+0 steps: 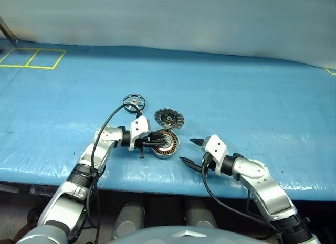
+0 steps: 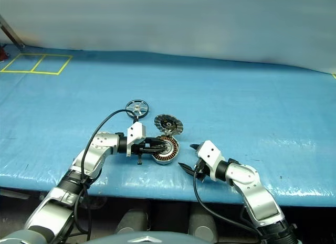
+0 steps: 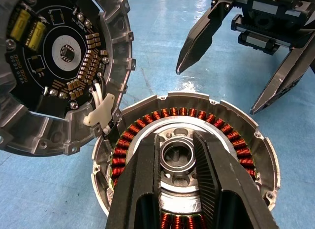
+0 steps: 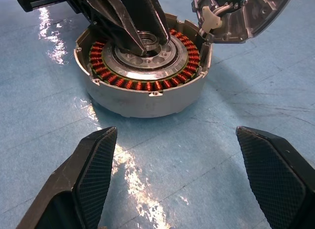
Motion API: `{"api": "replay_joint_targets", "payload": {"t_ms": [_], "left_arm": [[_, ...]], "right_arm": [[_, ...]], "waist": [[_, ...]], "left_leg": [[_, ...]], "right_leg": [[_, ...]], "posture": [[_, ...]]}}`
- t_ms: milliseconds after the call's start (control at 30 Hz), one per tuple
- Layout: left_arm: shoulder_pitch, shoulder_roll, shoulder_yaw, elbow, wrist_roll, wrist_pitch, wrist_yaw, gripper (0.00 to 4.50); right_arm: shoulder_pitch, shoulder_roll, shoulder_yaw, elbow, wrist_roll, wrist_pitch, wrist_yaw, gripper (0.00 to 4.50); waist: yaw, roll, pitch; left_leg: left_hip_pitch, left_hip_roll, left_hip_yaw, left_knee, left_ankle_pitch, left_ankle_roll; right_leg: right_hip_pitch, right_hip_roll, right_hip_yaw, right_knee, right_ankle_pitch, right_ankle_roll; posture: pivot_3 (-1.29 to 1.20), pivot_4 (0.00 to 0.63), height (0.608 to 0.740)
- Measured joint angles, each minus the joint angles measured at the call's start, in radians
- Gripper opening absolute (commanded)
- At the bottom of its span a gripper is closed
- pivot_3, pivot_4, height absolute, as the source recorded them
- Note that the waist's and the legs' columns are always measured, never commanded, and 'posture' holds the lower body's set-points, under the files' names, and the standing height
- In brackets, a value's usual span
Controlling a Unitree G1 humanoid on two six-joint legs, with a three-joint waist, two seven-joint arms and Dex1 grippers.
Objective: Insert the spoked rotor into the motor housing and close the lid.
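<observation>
The motor housing (image 1: 166, 143) sits on the blue tabletop (image 1: 236, 86) near its near edge, roughly midway between the two arms. Its lid (image 1: 169, 118) stands swung open on the far side, hinged to the housing's rim. The spoked rotor (image 1: 135, 103) lies flat on the tabletop to the far left of the housing, apart from it and from the lid.

From the head, the left tool (image 1: 159, 142) reaches in from the left over the housing. The left wrist view gives the detail: its two fingers (image 3: 142, 179) stand narrowly apart on either side of the central hub, over the ring of copper windings, holding nothing. That view also shows the lid's inner face as a dark circuit board with yellow parts.

The right tool (image 1: 189, 151) hovers just right of the housing, pointing at it, fingers spread wide and empty. Its wrist view shows the housing's plain silver wall and the left tool's fingers inside the cup.
</observation>
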Motion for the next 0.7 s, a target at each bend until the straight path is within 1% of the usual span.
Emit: {"api": "replay_joint_targets", "payload": {"t_ms": [100,533,567,600,700], "left_arm": [[0.000,-0.009,0.000,0.000,0.000,-0.005,0.007,2.64],[0.032,-0.010,0.029,-0.019,-0.046,0.001,0.006,2.64],[0.038,-0.010,0.030,-0.026,-0.051,0.003,0.003,2.29],[0.041,-0.010,0.030,-0.031,-0.056,0.003,0.001,2.10],[0.042,-0.012,0.037,-0.037,-0.062,0.005,0.000,1.06]], "right_arm": [[0.000,0.000,0.002,0.000,-0.003,0.000,-0.001,4.08],[-0.001,0.009,0.010,0.015,-0.022,-0.003,-0.002,4.08],[-0.002,0.009,0.011,0.015,-0.022,-0.004,-0.002,4.08],[-0.002,0.009,0.011,0.016,-0.022,-0.004,-0.002,4.08],[-0.004,0.009,0.014,0.017,-0.022,-0.004,-0.001,4.08]], "waist": [[0.000,0.000,0.000],[-0.001,0.000,0.000],[-0.001,0.000,0.000],[-0.001,0.000,0.000],[-0.001,0.000,0.000]], "left_leg": [[0.000,0.000,0.000,0.000,0.000,0.000],[0.000,0.000,0.000,0.000,0.000,0.000],[0.000,0.000,0.000,0.000,0.000,0.000],[0.000,0.000,0.000,0.000,0.000,0.000],[0.000,0.000,0.000,0.000,0.000,0.000]], "right_leg": [[0.000,0.000,0.000,0.000,0.000,0.000],[0.000,0.000,0.000,0.000,0.000,0.000],[0.000,0.000,0.000,0.000,0.000,0.000],[0.000,0.000,0.000,0.000,0.000,0.000],[0.000,0.000,0.000,0.000,0.000,0.000]], "posture": [[0.00,0.150,0.740],[0.00,0.150,0.740],[0.00,0.150,0.740],[0.00,0.150,0.740],[0.00,0.150,0.740]]}}
